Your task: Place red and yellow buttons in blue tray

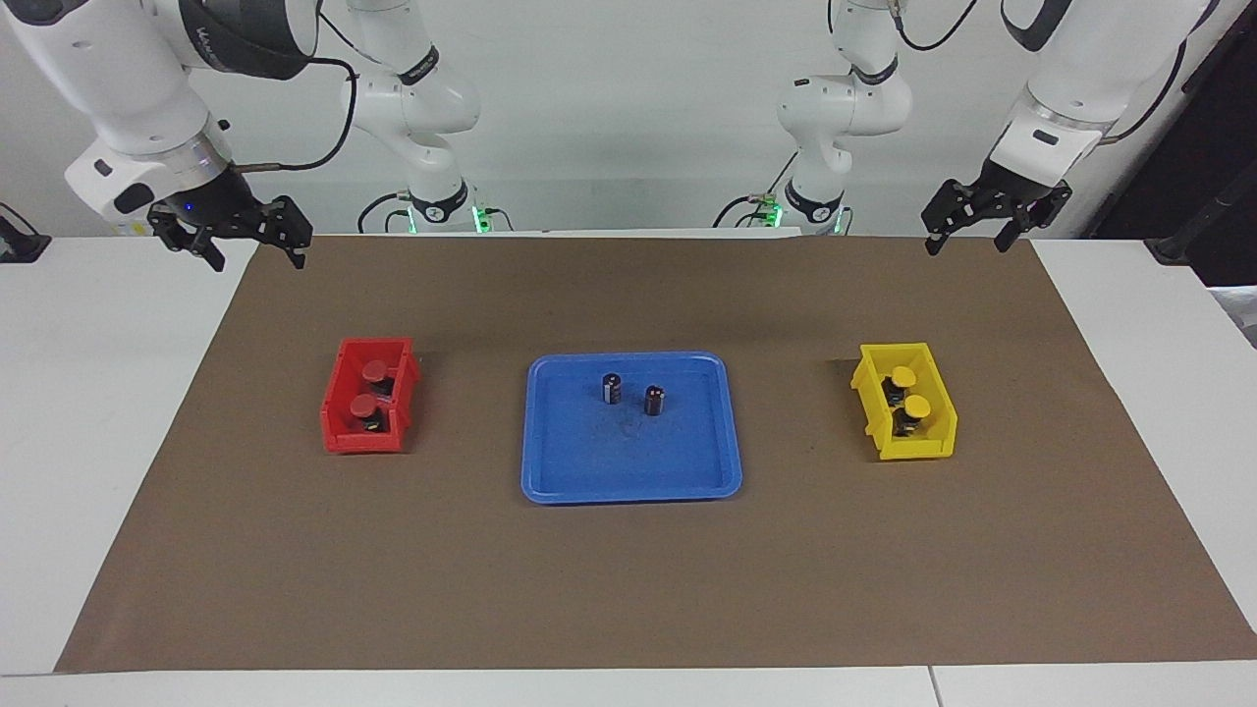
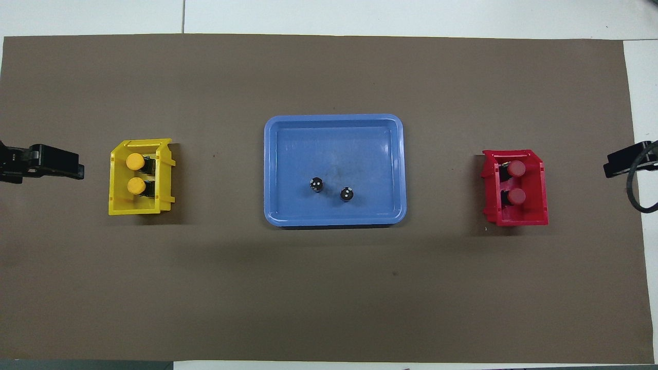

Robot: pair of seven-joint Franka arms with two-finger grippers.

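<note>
Two red buttons (image 1: 372, 390) are sitting in the red bin (image 1: 339, 432) toward the right arm's end of the table (image 1: 88, 412), well apart from the right claw (image 1: 255, 257), which is hanging open and empty over the brown mat's (image 1: 628, 589) right edge. Two yellow buttons (image 1: 910, 391) are sitting in the yellow bin (image 1: 938, 447), well apart from the left claw (image 1: 967, 242) (also open, empty). Between the bins, the blue tray (image 1: 589, 471) is holding two dark cylinders (image 1: 633, 393) only.
</note>
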